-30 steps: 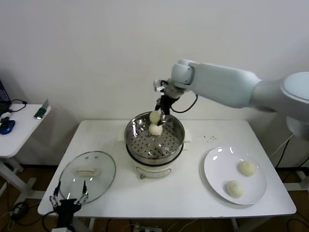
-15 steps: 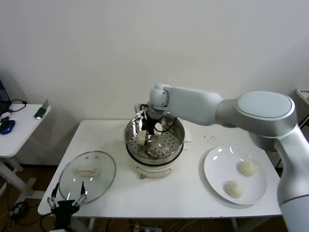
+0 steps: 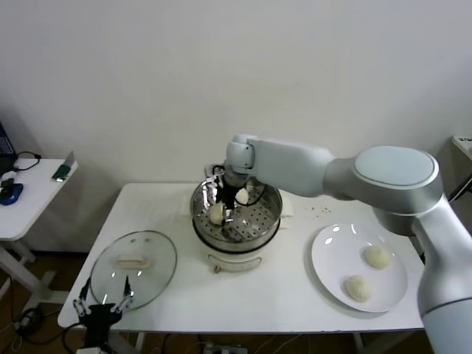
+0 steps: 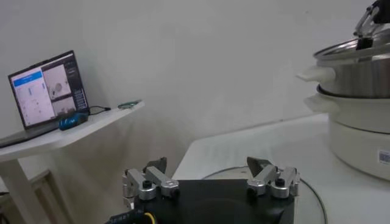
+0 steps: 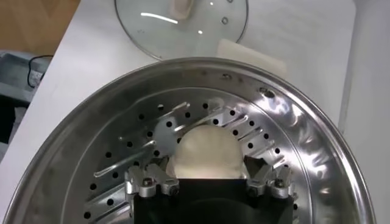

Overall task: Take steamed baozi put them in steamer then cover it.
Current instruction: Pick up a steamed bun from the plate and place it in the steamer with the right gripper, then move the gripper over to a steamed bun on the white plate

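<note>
The right claw (image 3: 223, 208) reaches down inside the steamer (image 3: 254, 232), its fingers spread to either side of a baozi (image 5: 206, 152) that sits on the perforated floor. In the right wrist view the fingers stand clear of the dough on both flanks, so the bun looks released, not pinched. A second baozi (image 3: 242, 196) lies in the steamer just beside the first, toward the back wall. Two more baozi (image 3: 377, 256) wait on the white plate (image 3: 324, 258), which stands on the tabletop (image 3: 295, 295) to the robot's right of the steamer. The glass lid (image 3: 133, 268) lies flat on the tabletop to the robot's left of the steamer. The left claw (image 4: 210, 182) hovers spread and holding nothing at the lid's near edge.

The buns look soft and light, with a smooth domed skin that would probably dent or tear under a hard squeeze. A gentle pinch across the widest part of the dome, fingers low on the sides, should hold one without crushing it. They may also be slightly tacky, so a bun could cling to one finger on release. The lid is likely heavier, rigid, slick and breakable. Its pale central handle is the sensible place to take hold.
</note>
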Robot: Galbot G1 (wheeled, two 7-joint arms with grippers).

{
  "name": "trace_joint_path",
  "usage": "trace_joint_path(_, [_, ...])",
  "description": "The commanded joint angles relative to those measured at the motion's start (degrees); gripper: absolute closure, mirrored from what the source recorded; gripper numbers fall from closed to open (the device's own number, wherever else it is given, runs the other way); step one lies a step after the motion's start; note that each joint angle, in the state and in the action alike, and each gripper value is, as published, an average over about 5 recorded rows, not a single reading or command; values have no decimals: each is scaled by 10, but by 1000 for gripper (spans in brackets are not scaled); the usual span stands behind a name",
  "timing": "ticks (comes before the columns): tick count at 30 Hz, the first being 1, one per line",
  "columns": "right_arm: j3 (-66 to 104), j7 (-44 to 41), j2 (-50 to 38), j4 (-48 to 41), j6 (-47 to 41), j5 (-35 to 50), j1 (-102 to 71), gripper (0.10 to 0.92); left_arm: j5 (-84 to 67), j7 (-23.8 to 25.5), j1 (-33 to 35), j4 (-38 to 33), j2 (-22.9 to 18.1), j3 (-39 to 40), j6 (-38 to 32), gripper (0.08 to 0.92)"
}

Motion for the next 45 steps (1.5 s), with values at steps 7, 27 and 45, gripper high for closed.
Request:
trace_joint_path(7, [-33, -25, -209, 185, 20, 6, 163, 203, 4, -1, -5, 3, 2, 4, 2, 177])
trace_joint_path(27, [-62, -40, -552, 386, 25, -237, 29, 203, 11, -2, 5, 1, -3, 3, 4, 177])
trace_joint_path(45, [30, -28, -576, 335, 29, -302, -153, 203, 19, 1, 21, -1, -10, 0, -7, 177])
